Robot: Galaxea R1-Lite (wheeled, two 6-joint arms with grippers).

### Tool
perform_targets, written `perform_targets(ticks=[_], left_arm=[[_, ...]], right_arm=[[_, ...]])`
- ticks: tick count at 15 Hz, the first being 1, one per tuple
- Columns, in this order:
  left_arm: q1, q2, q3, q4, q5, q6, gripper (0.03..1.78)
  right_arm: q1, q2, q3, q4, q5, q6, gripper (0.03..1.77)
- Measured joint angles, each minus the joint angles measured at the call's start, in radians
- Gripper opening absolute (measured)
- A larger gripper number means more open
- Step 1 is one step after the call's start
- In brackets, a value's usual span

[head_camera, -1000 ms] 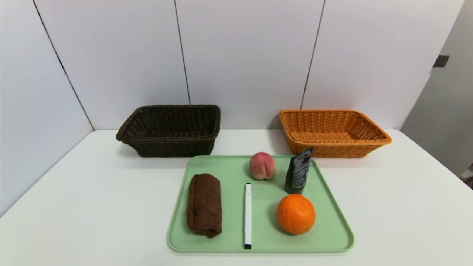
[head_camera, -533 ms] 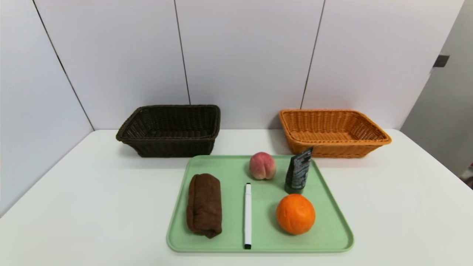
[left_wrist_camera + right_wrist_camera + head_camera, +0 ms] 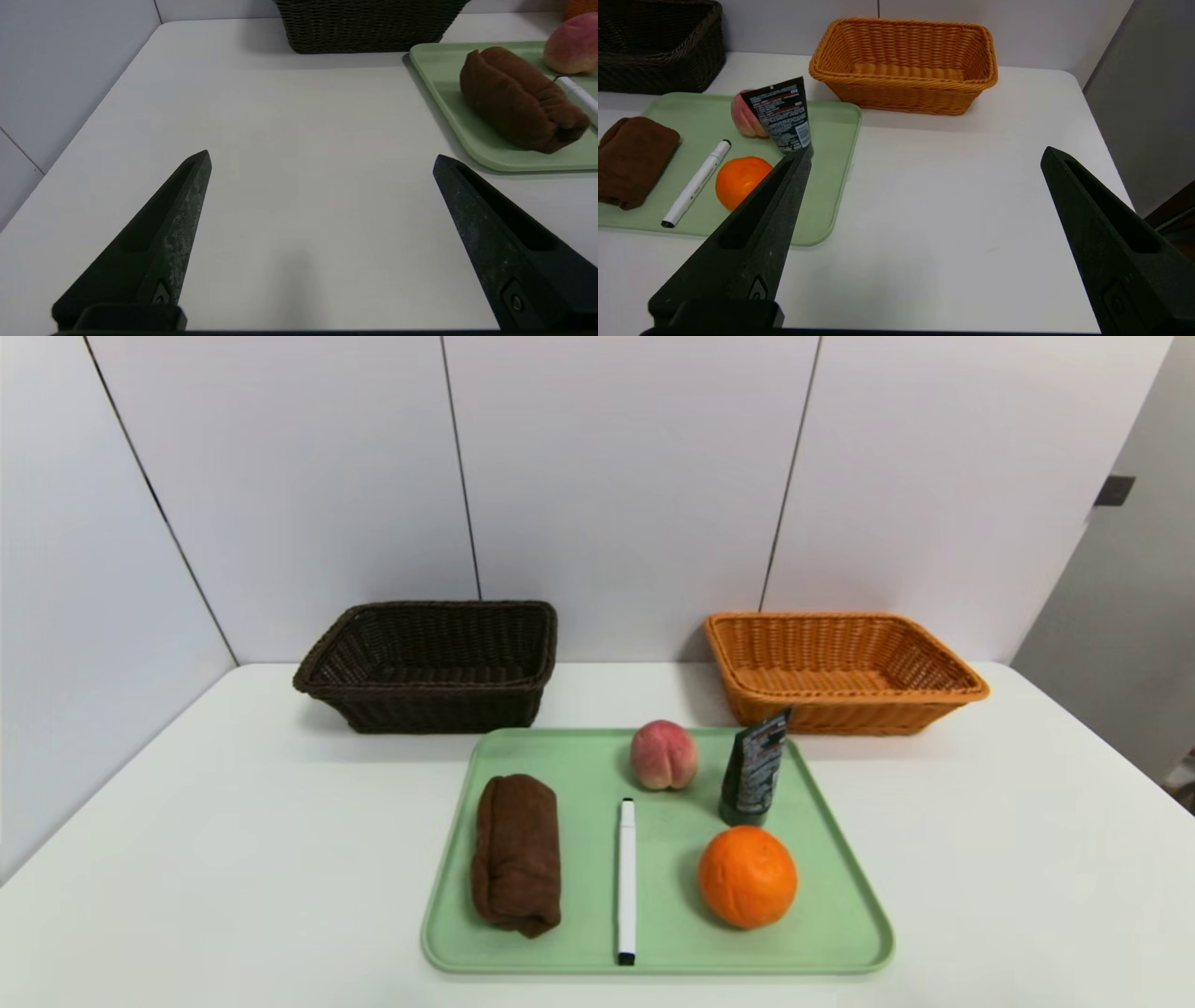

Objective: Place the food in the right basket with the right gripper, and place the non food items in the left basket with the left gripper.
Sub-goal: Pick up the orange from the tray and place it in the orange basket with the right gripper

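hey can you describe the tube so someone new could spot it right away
Find the green tray in front of the two baskets. Near its far right corner, a dark tube stands on its cap, behind the orange and right of the peach. Unlike those round fruits, it is tall, flat-topped and printed.

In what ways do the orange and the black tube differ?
The orange is round and bright; the black tube is flat-topped, dark and printed. The orange sits nearer the tray's front edge, the tube farther back, standing on its cap. Both are on the green tray.
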Motion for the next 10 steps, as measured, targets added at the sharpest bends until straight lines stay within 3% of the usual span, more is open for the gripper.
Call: perform_targets(ticks=[2,5,10], left_arm=[[0.0,0.135,-0.159,0.086,-0.036,-0.004,1.69],[0.0,0.401,-0.388,0.145,-0.095,-0.007,1.69],[-0.014,0.824,-0.702,0.297,-0.09,-0.003,1.69]], right_arm=[[0.032,0.163,-0.132,0.063,0.006,0.019,1.7],[0.154,0.384,-0.324,0.23,-0.008,0.085,1.7],[0.446,0.757,-0.638,0.545,-0.066,0.415,1.7]])
